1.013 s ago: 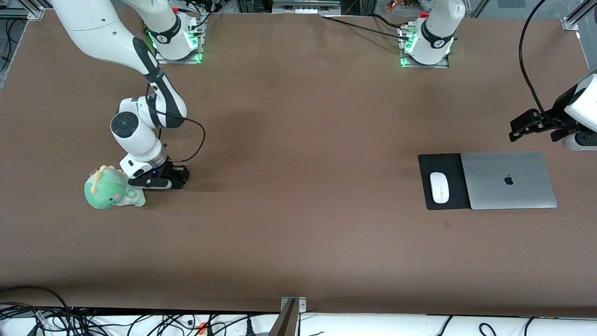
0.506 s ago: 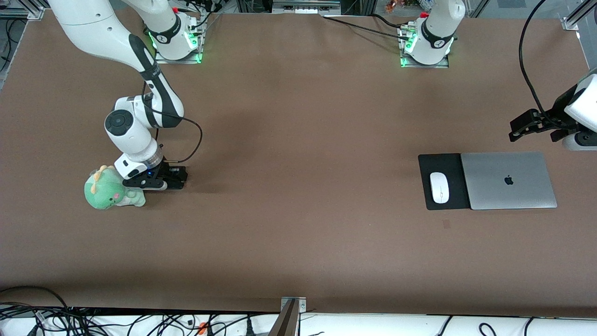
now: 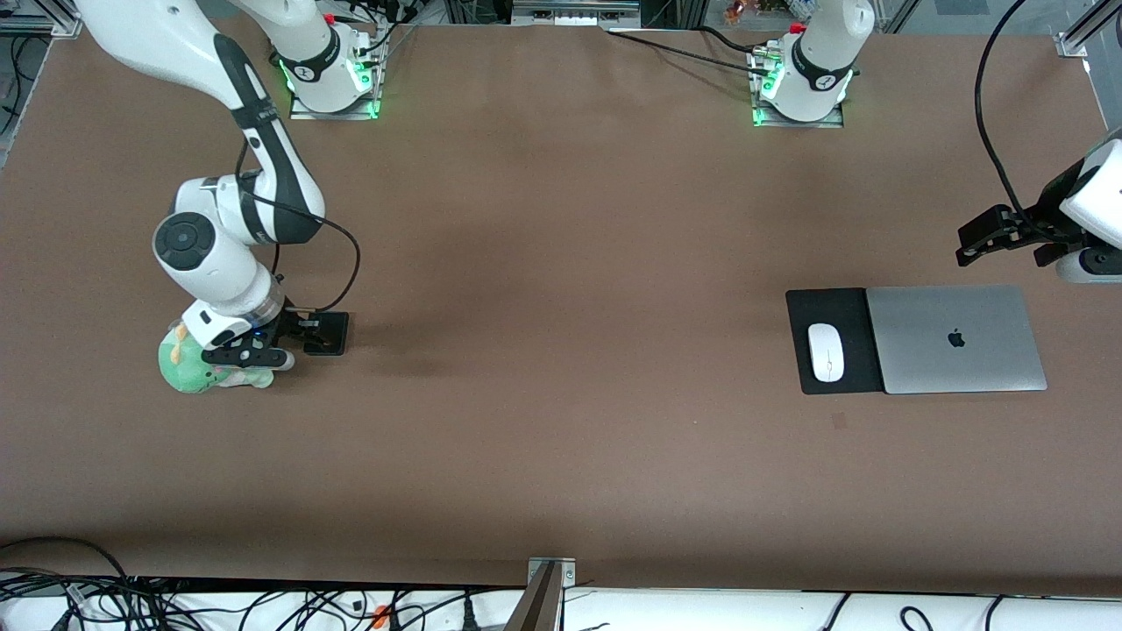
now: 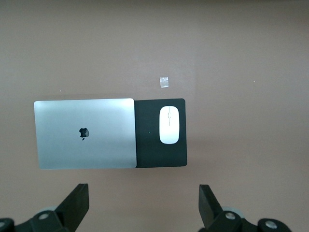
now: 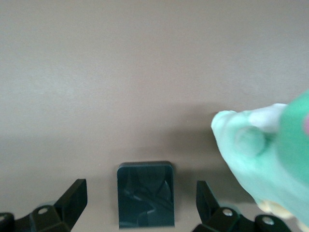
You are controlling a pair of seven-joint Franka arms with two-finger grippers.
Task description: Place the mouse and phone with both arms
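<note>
White oval mouse (image 3: 826, 352) on black pad (image 3: 833, 342), long axis toward front edge; phone (image 3: 326, 334) flat by open right gripper (image 3: 263, 346); left gripper (image 3: 995, 235) open, empty, waiting.

- The phone (image 3: 326, 334) is lying flat beside the green plush toy (image 3: 188, 368), which is crowding the room on one side of the phone.
- The right gripper (image 3: 263, 343) is spreading its fingers, straddling the phone (image 5: 146, 194).
- Bare table (image 3: 561, 350) is stretching from the phone toward the left arm's end.
</note>
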